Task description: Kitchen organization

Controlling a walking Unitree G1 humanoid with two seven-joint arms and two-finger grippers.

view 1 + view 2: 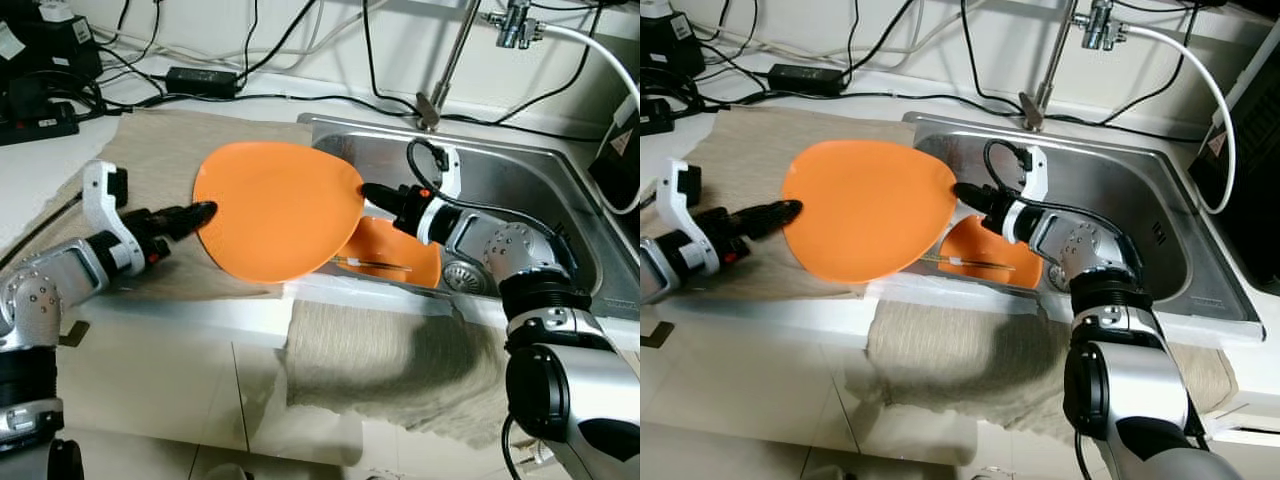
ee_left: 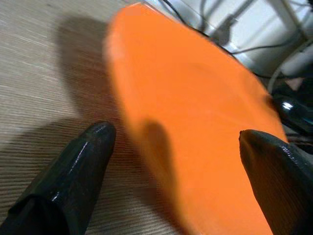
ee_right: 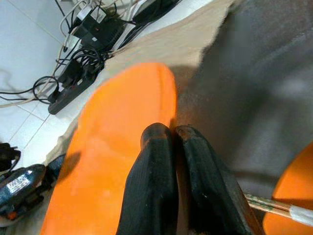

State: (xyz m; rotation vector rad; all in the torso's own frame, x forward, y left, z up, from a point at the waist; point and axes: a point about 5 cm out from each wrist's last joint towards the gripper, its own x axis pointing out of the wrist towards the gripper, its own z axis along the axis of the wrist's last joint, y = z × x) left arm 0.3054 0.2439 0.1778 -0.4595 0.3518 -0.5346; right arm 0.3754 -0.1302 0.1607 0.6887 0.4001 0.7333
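Over the sink [image 1: 530, 175] edge, our right end effector [image 1: 368, 191] clamps the orange plate [image 1: 275, 210]; our left end effector [image 1: 200, 212], fingers apart, meets its left rim.

The orange plate [image 1: 275, 208] looks like smooth, matt plastic. Beside it, the sink [image 1: 520, 180] is brushed, shiny metal. Under the plate lies a beige mat [image 1: 160, 160] of rough woven cloth. The left gripper [image 2: 181, 161] has glossy black fingers [image 2: 80, 169]
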